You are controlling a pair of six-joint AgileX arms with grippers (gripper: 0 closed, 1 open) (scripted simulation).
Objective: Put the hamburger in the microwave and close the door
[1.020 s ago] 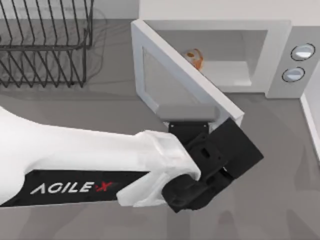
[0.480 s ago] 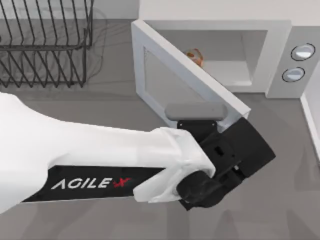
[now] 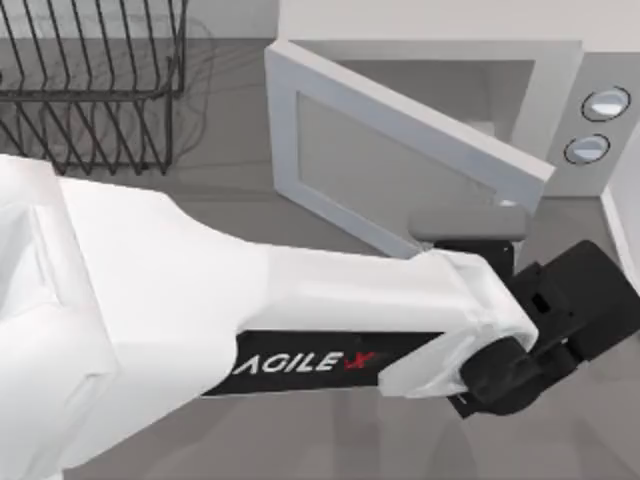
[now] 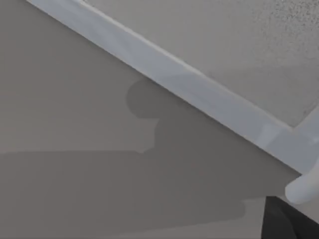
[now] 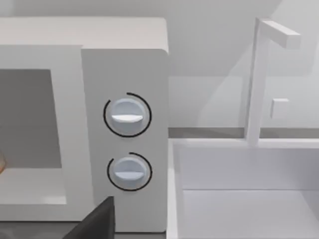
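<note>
At the front of the microwave (image 3: 560,70), the left arm reaches across the table (image 3: 230,200) from the left; its gripper (image 3: 470,238) is right at the handle (image 3: 468,222) of the door (image 3: 400,160), which stands partly open at a slant; whether the fingers are clamped on the bar cannot be told. The hamburger (image 5: 1,163) peeks as an orange sliver inside the cavity. A black dish rack (image 3: 90,90) sits at the far left.

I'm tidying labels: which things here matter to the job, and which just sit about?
Job:
boxy light grey-white microwave
flat white door with bar handle, half shut
left gripper at the handle

Lying about:
black wire dish rack
white sink with tap
</note>
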